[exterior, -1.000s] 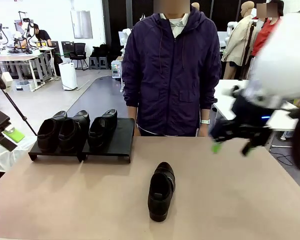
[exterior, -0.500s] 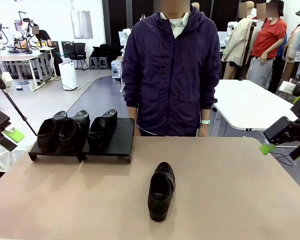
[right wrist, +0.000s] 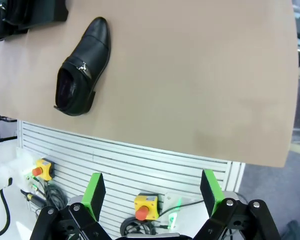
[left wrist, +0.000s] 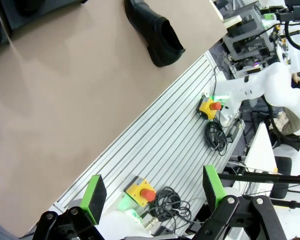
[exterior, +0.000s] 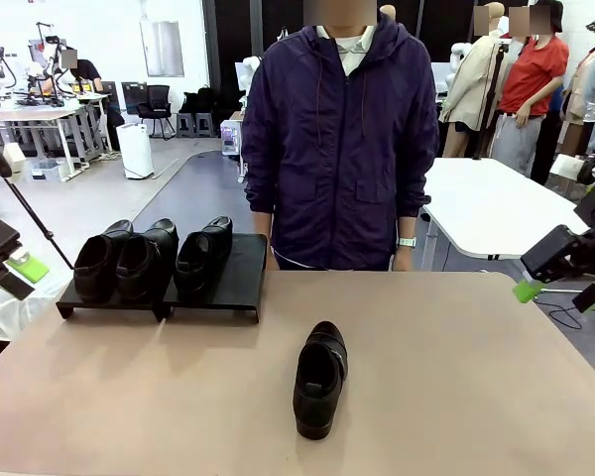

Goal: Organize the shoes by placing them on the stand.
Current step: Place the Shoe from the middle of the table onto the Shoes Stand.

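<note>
From the front camera I see three glossy black leather-look dress shoes lined up on the low black sloped stand at the far left of the tan tabletop. A fourth matching shoe lies alone on the table near the middle, well apart from the stand. A person in a dark purple zip jacket stands at the far edge. My right gripper hangs off the table's right side, my left gripper at the left edge.

On the left wrist camera, the green-padded fingers are spread wide and empty above the table's near edge, the lone shoe far off.

On the right wrist camera, the fingers are likewise spread, holding nothing, the lone shoe upper left.
</note>
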